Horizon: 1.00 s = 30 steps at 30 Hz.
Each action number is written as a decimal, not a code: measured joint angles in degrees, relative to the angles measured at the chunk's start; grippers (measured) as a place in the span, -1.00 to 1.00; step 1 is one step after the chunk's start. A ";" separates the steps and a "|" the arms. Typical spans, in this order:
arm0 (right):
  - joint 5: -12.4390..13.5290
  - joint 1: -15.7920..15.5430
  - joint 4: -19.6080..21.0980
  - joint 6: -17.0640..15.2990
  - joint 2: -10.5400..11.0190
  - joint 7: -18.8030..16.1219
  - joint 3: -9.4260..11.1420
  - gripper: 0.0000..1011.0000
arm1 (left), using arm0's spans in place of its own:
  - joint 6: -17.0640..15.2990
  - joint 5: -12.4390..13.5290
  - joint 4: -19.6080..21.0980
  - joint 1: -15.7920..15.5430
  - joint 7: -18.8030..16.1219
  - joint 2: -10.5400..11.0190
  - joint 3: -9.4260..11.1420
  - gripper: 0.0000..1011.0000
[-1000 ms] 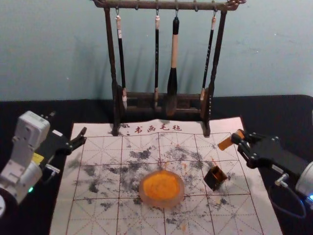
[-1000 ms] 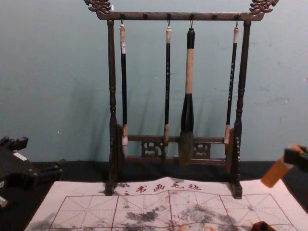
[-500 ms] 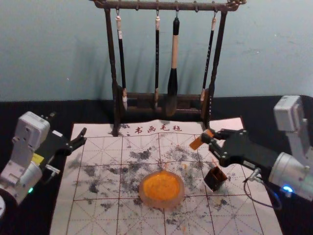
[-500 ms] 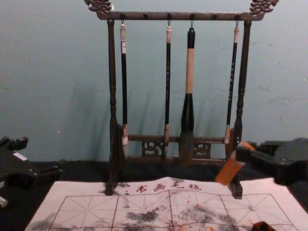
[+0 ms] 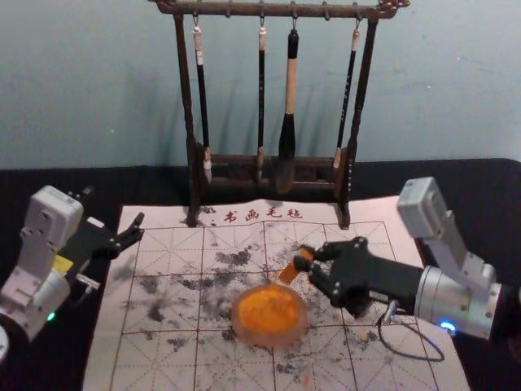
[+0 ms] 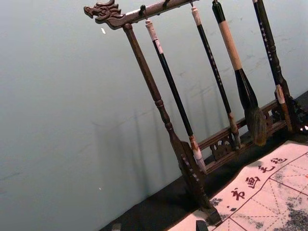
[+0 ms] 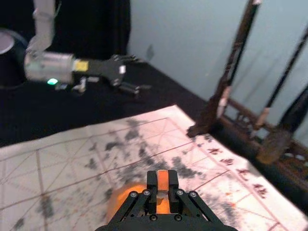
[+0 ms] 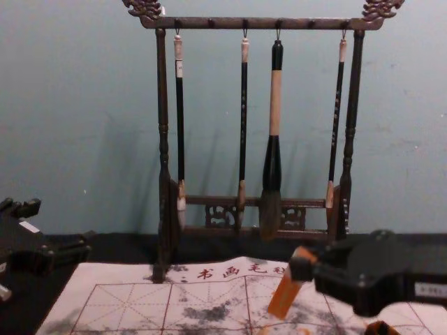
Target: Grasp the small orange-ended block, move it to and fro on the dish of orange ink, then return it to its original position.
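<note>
My right gripper (image 5: 303,259) is shut on the small orange block (image 5: 290,272), which slants down with its lower end close to the back-right rim of the dish (image 5: 269,340) of orange ink; contact cannot be told. The chest view has the block (image 8: 283,296) tilted over the mat, held by the right gripper (image 8: 304,266). From the right wrist, the block (image 7: 162,177) sits between the fingertips of my right gripper (image 7: 162,185), with orange ink behind. Parked at the left of the mat, my left gripper (image 5: 114,210) stands open, its fingertips wide apart in the left wrist view.
A dark square holder (image 8: 381,328) stands on the mat at the right, largely hidden behind the right gripper in the head view. Several brushes hang from a wooden rack (image 5: 350,167) at the back. The ink-stained mat (image 5: 163,358) lies over a black tabletop.
With the block in it, my right gripper has moved left and toward the near side, from the mat's right edge to beside the dish. The left arm has stayed still.
</note>
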<state>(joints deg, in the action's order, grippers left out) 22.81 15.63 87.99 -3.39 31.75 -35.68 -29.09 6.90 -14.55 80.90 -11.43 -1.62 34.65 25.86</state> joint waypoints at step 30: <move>-5.50 4.97 -2.57 -2.13 0.35 -4.05 -8.20 -0.79 | 0.00 0.00 0.00 0.00 0.00 0.00 0.00 0.98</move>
<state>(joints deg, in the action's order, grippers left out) 17.30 20.60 85.42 -5.52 32.10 -39.73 -37.29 6.91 -14.55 80.90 -11.43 -1.62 34.65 25.86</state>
